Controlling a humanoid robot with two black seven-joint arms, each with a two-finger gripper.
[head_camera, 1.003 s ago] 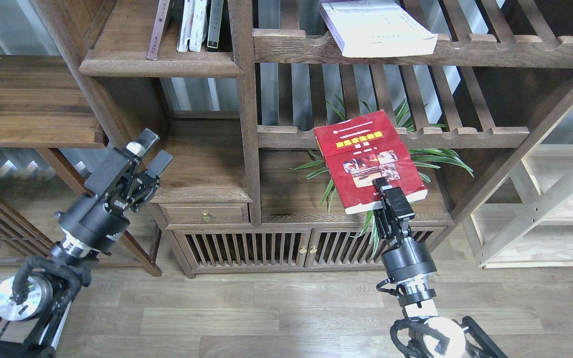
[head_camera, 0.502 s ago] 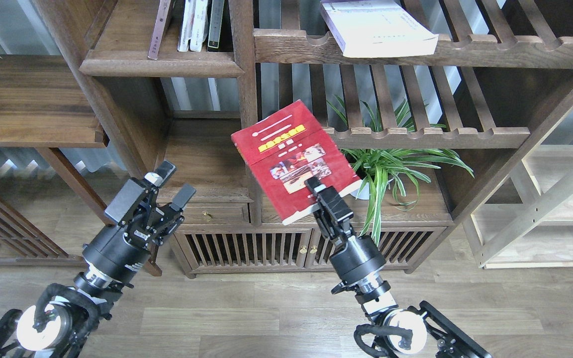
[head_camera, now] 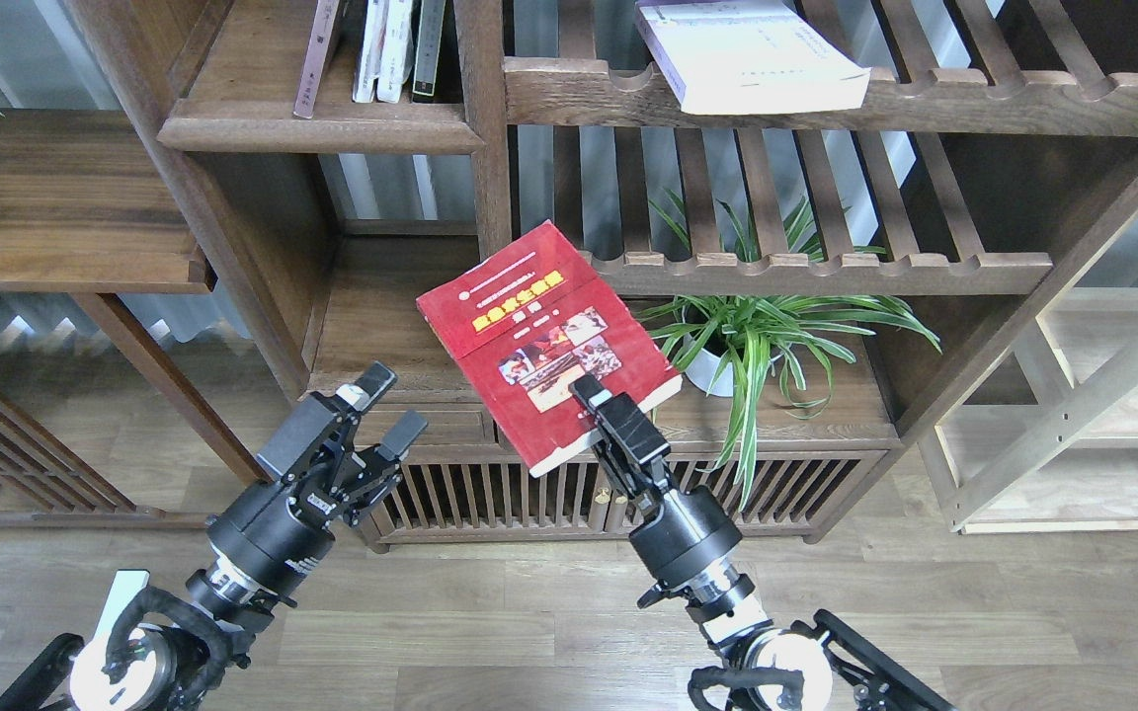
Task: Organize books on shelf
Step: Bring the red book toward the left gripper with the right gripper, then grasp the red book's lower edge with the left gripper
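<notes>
Gripping red book (head_camera: 541, 341) by right pincer (head_camera: 601, 403), yellow title band unreadable, left pincer (head_camera: 386, 407) open, empty.

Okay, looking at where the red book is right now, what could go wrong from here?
1. The right claw pinches the red book only at its near edge, so most of the book overhangs; it may sag or slip out.
2. The book sits close to the cabinet's upright post and could strike it.
3. The spider plant stands just right of the book; a swing back could brush its leaves.
</notes>
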